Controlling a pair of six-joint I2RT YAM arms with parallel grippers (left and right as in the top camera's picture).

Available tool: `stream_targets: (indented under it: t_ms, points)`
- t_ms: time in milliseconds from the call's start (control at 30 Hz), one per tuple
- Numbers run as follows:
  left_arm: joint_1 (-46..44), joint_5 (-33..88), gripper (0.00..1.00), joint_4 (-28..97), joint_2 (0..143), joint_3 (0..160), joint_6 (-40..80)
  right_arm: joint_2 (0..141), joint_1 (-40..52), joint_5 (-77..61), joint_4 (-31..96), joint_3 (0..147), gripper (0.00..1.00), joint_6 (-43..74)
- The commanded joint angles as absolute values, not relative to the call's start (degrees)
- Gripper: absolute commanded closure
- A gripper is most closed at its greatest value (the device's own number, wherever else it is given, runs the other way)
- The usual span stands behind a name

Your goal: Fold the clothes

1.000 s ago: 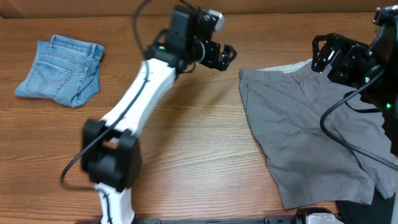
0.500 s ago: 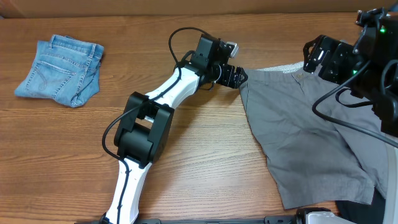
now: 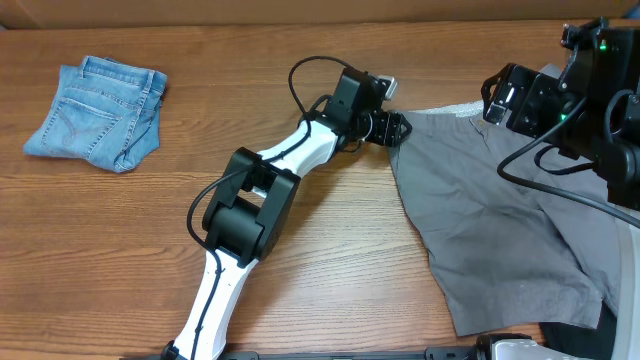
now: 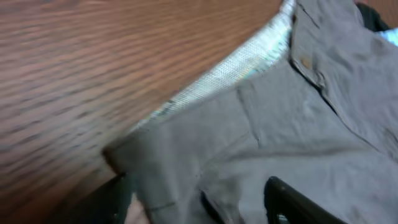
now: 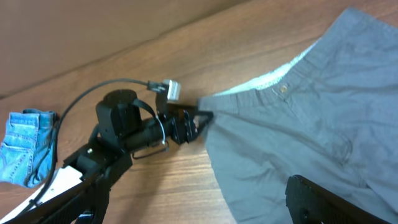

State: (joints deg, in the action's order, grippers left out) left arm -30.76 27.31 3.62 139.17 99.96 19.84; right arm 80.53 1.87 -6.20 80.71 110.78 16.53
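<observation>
The large grey-green shorts (image 3: 490,210) lie flat on the right half of the table, waistband toward the back. My left gripper (image 3: 398,128) is at the waistband's left corner. In the left wrist view (image 4: 199,202) the jaws stand wide apart with that corner of the shorts (image 4: 280,124) between them, not pinched. My right gripper (image 3: 498,95) hovers open above the waistband's middle. Both of its fingers (image 5: 329,202) show in the right wrist view, one over the shorts (image 5: 311,124). The left gripper also shows there (image 5: 200,118).
Small pale-blue denim shorts (image 3: 98,112) lie folded at the far left, also seen in the right wrist view (image 5: 28,155). A black garment (image 3: 580,340) lies at the front right edge under the grey shorts. The left arm (image 3: 260,190) stretches diagonally across the table's middle.
My left gripper has reached rightward and down to the shorts' waistband corner. My right gripper has shifted a little left. The shorts have not moved.
</observation>
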Motion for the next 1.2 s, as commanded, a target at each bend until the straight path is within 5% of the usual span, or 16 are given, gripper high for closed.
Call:
stream_targets:
  t_ms: [0,233,600,933,1067,1133,1167]
  points:
    - [-30.8,24.2,0.48,3.4,140.2,100.7,21.1,80.4,1.5,-6.7,81.4,111.0,0.07,16.8]
    - [-30.3,24.7,0.96,2.7,140.2,100.7,24.3,80.4,1.5,-6.7,82.9,111.0,0.09,16.8]
    - [-20.3,30.3,0.96,10.7,129.7,101.5,23.9,80.4,1.5,-6.4,83.7,111.0,0.12,16.8]
    - [-10.4,11.9,0.96,40.0,111.7,101.5,12.5,80.4,1.5,-6.1,84.6,111.0,0.11,16.8]
    - [-8.3,8.9,0.83,47.6,106.4,101.5,8.0,80.5,1.5,-6.0,84.2,111.0,0.11,16.8]
    - [-7.8,7.4,0.48,50.0,104.2,101.5,7.1,80.6,1.5,-5.9,83.9,111.0,0.11,16.8]
    - [-7.6,6.5,0.41,51.0,103.2,101.5,6.9,80.6,1.5,-5.3,83.9,111.0,0.11,17.4]
